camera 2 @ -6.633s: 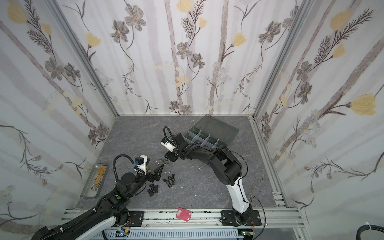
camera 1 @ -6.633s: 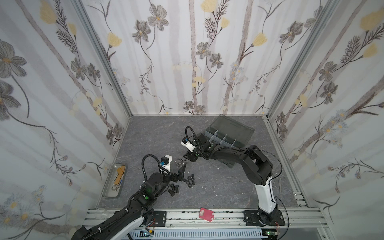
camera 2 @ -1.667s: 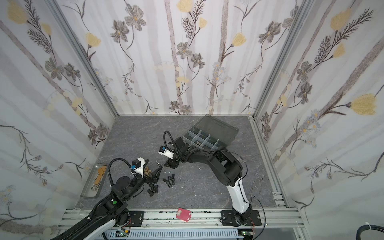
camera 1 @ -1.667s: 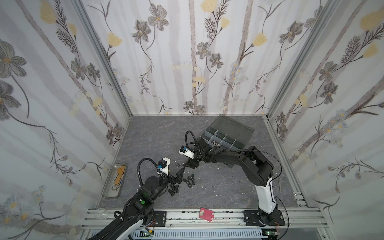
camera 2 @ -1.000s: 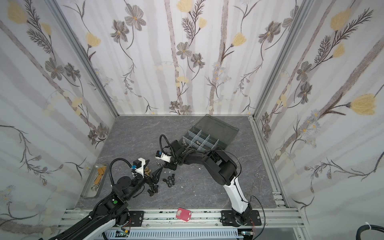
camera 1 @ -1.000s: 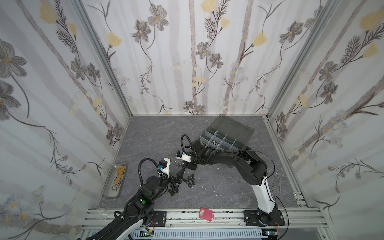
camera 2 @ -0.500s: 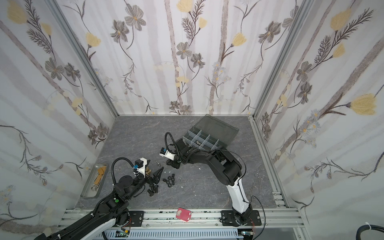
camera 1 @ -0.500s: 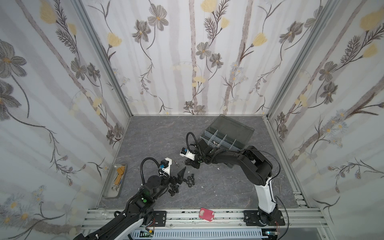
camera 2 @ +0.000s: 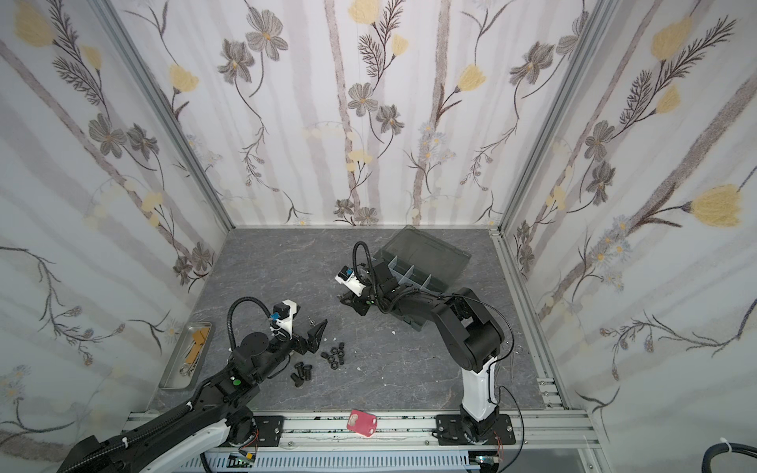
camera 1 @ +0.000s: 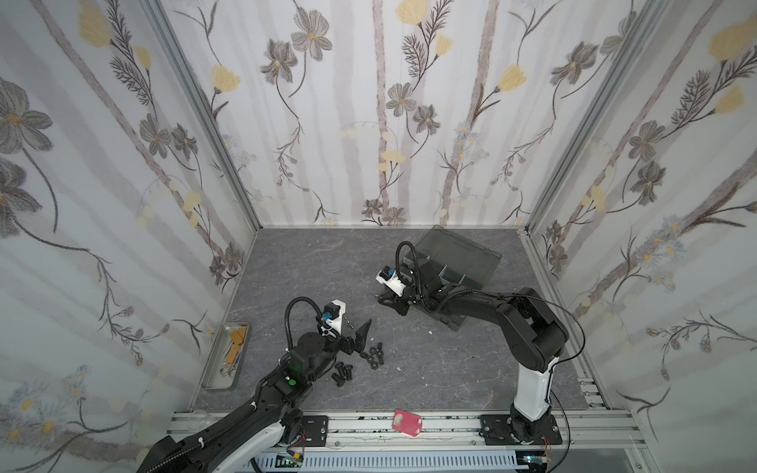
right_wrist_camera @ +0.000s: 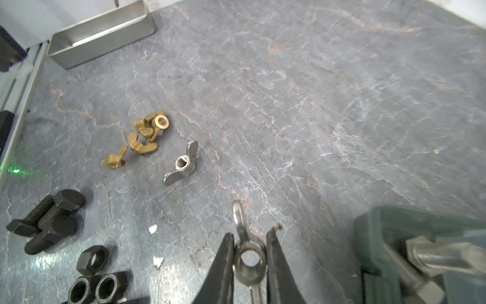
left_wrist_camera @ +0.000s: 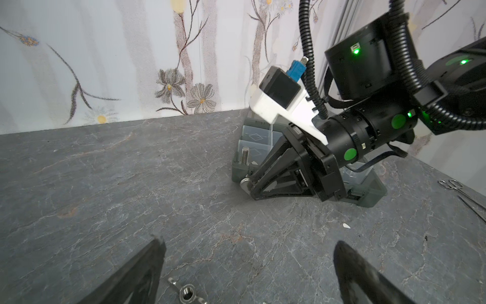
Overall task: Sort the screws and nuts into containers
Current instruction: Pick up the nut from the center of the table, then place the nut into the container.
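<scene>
A shiny silver wing nut (right_wrist_camera: 248,259) is sitting pinched by its threaded hub between the closed fingers of the right gripper (right_wrist_camera: 249,237), with one wing poking out past the tips. It is hanging just beside the near corner of the dark grey plastic organizer box (left_wrist_camera: 236,172); whether it is clear of the table I cannot tell. One silver bolt (left_wrist_camera: 245,155) is standing upright in an end cell of that box.

A second silver wing nut (right_wrist_camera: 181,165) is lying loose near the left gripper (left_wrist_camera: 248,243), whose jaws are gaping wide with nothing between them. Four small brass wing nuts (right_wrist_camera: 142,146) are lying clustered close by. About five black hex nuts (camera 1: 375,357) are lying in a tight group, and about three black hex bolts (right_wrist_camera: 46,218) are lying piled beside them, overlapping too much for a sure count.

Everything is resting on a dark grey stone-patterned tabletop (camera 1: 311,266), which is standing enclosed by walls papered with grey and yellow flowers (camera 1: 368,123).

A flat steel tray (right_wrist_camera: 102,36) is sitting at the table's edge. Two white scraps (right_wrist_camera: 153,228) are lying by the black nuts, scissors (left_wrist_camera: 451,184) are lying past the box, and a red tag (camera 1: 406,420) is resting on the front rail. The right arm (camera 1: 483,301) is lying across the box, covering several cells, and the smoky translucent lid (camera 1: 458,254) is lying open behind it.
</scene>
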Tool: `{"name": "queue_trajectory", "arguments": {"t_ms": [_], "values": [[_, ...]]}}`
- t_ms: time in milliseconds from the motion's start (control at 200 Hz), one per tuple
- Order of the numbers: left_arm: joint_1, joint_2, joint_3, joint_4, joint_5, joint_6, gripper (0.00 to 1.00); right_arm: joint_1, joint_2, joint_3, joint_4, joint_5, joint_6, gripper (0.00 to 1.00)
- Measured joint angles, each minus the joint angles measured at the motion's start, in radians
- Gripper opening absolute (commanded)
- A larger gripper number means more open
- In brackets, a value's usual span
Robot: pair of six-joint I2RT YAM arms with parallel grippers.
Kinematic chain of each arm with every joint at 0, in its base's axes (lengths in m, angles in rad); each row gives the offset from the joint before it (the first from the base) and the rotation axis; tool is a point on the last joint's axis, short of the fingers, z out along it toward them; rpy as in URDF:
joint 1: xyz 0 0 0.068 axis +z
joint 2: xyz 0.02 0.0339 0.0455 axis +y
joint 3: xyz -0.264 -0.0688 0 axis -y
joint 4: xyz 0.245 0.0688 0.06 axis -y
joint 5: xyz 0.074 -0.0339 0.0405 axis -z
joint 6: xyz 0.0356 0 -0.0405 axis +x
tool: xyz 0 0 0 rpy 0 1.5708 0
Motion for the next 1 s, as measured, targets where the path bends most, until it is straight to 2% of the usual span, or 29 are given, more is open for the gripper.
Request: {"name": "queue_trajectory", "arguments": {"t_ms": [275, 510, 799, 999], "values": [[0.029, 0.327, 0.268, 0.046, 0.123, 0.023, 1.0, -0.099, -0.077, -0.045, 0.01, 0.053, 0.069, 0.11], [0.056, 0.523, 0.425, 0.058, 0.215, 0.024, 1.0, -0.179, -0.151, -0.079, -0.006, 0.148, 0.119, 0.1], [0.057, 0.624, 0.494, 0.058, 0.249, 0.011, 1.0, -0.253, -0.123, -0.07, -0.051, 0.268, 0.195, 0.1], [0.057, 0.632, 0.469, 0.08, 0.254, -0.01, 1.0, -0.255, -0.083, -0.061, -0.079, 0.304, 0.22, 0.2]]}}
